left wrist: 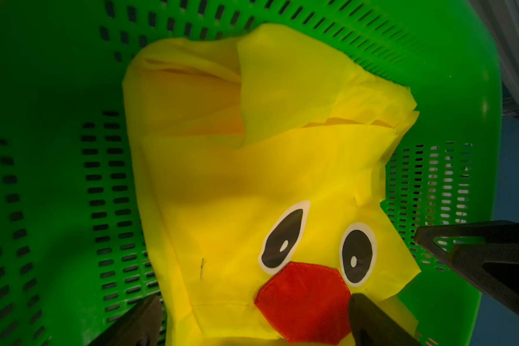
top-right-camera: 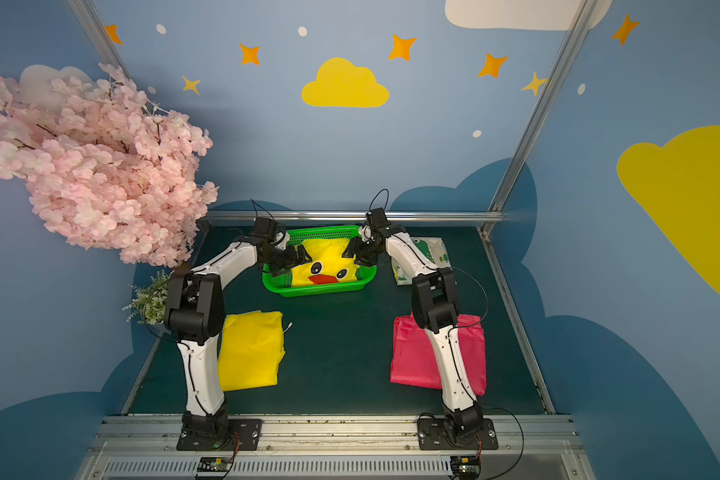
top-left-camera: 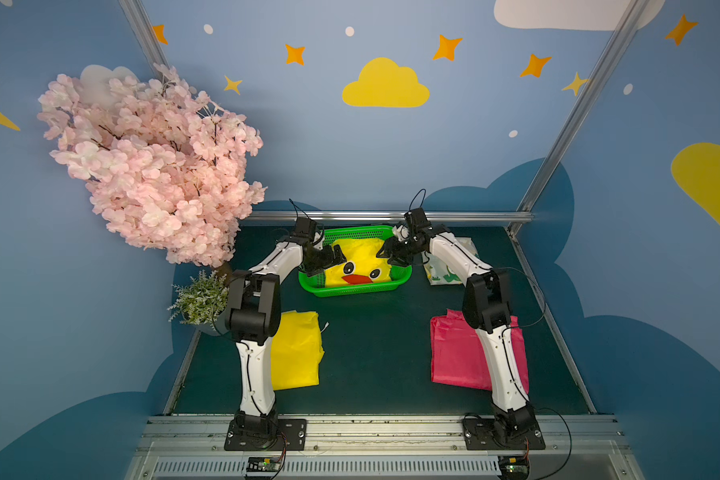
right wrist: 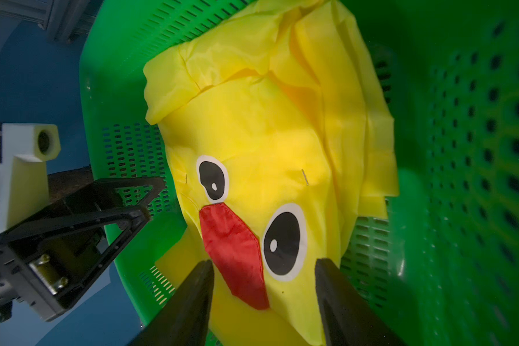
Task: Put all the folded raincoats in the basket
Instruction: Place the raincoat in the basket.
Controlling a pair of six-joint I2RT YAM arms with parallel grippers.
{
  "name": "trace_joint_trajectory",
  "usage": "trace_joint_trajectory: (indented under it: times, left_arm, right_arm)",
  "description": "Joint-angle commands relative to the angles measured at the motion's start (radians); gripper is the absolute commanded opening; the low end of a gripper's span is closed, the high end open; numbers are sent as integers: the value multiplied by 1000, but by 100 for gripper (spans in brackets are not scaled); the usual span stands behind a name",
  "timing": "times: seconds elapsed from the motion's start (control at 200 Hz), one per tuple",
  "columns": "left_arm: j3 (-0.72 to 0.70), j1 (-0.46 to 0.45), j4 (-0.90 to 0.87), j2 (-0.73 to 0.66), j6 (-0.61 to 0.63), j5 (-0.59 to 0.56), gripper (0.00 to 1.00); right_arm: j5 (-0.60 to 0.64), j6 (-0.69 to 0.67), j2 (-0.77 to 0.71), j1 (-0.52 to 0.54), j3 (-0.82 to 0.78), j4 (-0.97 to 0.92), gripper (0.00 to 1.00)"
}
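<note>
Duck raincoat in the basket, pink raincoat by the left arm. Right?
Not quite: the pink raincoat lies by the right arm, not the left, as both top views show. The duck raincoat is in the basket.

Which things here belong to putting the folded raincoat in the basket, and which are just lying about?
Job: duck-face raincoat, lying in the green basket; left claw and right claw, both open over it.

Lying about: plain yellow raincoat; pink raincoat; patterned folded cloth; blossom tree; small potted plant.
</note>
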Motion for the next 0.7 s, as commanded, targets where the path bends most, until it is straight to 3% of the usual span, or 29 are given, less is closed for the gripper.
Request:
trace_joint_trajectory:
  times: [0.0, 0.32, 0.696]
  left_arm:
    - [-16, 7, 28, -114, 26, -1, 100]
    - [-91, -59, 58, -270, 37, 31, 100]
    - [-355, -239, 152, -474, -9, -4, 100]
  right_arm:
    - [20, -29, -129, 8, -31, -3, 61]
    - [35, -16, -248, 58, -159, 34, 62]
    - [57, -33, -512, 66, -450, 66, 69]
